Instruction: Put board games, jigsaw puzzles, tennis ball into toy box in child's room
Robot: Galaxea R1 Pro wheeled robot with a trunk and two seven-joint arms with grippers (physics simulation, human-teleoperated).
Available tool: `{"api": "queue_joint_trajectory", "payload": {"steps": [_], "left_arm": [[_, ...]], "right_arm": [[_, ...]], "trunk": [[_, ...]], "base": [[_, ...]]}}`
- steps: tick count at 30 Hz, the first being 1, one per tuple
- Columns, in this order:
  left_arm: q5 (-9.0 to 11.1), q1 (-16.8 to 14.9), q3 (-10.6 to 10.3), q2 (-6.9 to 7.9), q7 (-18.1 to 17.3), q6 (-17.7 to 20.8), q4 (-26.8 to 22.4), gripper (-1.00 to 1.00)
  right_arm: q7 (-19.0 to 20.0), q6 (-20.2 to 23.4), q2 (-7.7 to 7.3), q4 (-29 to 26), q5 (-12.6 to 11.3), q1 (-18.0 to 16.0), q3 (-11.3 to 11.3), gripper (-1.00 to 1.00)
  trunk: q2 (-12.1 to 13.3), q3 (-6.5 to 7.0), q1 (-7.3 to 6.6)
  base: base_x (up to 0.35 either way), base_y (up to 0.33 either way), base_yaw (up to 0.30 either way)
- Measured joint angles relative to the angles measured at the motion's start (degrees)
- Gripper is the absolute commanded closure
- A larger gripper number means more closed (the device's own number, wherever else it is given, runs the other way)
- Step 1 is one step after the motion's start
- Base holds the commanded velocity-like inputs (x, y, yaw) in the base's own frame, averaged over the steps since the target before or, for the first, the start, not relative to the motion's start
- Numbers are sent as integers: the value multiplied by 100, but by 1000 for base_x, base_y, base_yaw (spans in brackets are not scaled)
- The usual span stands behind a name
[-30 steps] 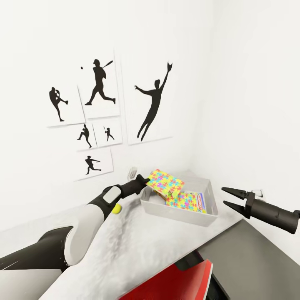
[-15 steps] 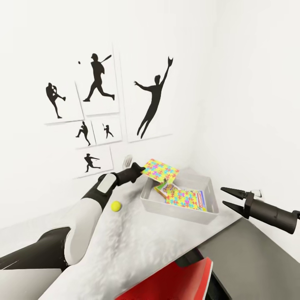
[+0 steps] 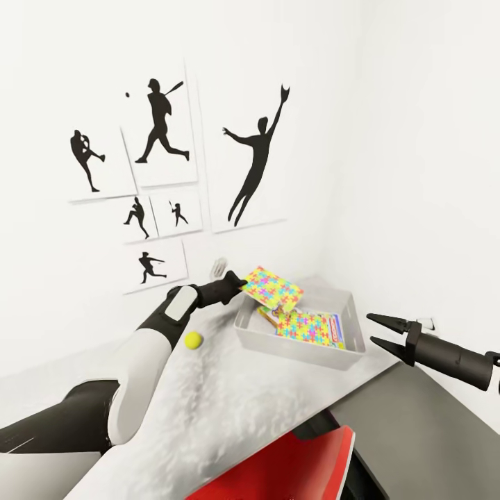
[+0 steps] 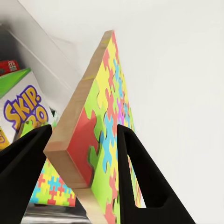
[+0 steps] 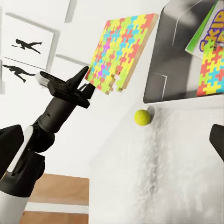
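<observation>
1 jigsaw puzzle (image 3: pixel 272 287) sits clamped in the left gripper's (image 3: pixel 242 284) jaws, tilted above the toy box (image 3: pixel 347 316); the tennis ball (image 3: pixel 193 339) lies on the counter (image 3: pixel 243 403) below. Right gripper (image 3: pixel 378 330) hovers beside the box, jaws apart, holding nothing.

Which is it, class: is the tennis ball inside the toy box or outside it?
Outside. The tennis ball lies on the table beside the toy box, near its outer wall, apart from the puzzle and game box inside.
</observation>
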Motion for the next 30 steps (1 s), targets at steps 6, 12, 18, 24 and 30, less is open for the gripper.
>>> {"api": "queue_joint_trajectory", "payload": {"steps": [6,12,18,24,30], "left_arm": [[10,-1,-24,-1,-32,105,-1,100],[13,6,-26,0,-50,113,5,100],[-9,-91,-83,0,-58,214,-92,100],[-27,-286,-53,94,142,412,-95,100],[-34,-385,-28,290,348,604,-115,100]], "right_arm": [[0,-1,1,0,-2,1,-13,-100],[0,-24,1,9,1,0,-32,-100],[16,-80,98,97,2,-51,-126,-100],[3,-95,234,115,-90,-75,-319,-100],[-2,-96,361,96,-106,-78,-511,-100]], "trunk": [[-1,-35,0],[-1,-39,0],[-1,-39,0],[-1,-39,0],[-1,-39,0]], "base": [[0,0,-136],[0,0,-39],[0,0,-2],[0,0,0],[0,0,0]]}}
